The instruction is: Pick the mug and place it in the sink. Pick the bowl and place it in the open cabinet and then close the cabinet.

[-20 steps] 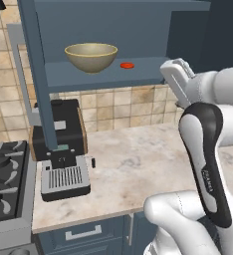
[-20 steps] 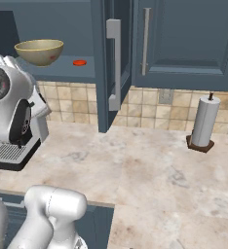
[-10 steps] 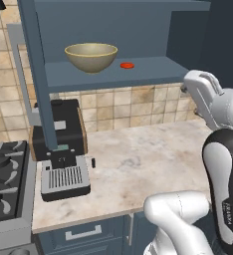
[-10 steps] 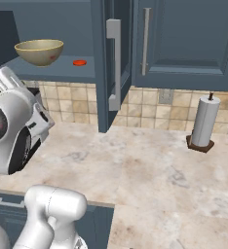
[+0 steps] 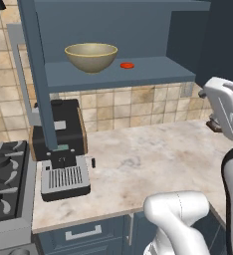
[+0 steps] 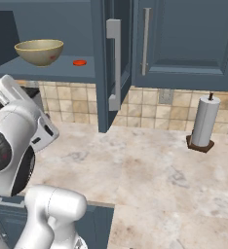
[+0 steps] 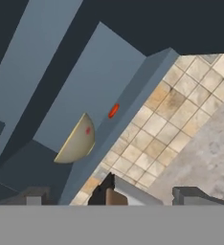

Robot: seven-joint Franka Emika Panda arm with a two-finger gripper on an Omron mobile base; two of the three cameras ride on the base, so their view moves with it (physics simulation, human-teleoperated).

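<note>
We see the wide, round olive-tan bowl (image 5: pixel 91 56) sitting on the blue shelf of the dark blue wall cabinet (image 5: pixel 118 73), at the upper left of the left base view, beside a small red disc (image 5: pixel 127 65). Our fingers (image 7: pixel 111 195) are spread wide, holding nothing.

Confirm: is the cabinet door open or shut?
Open: the cabinet door stands swung out, leaving the bowl on the shelf exposed.
</note>
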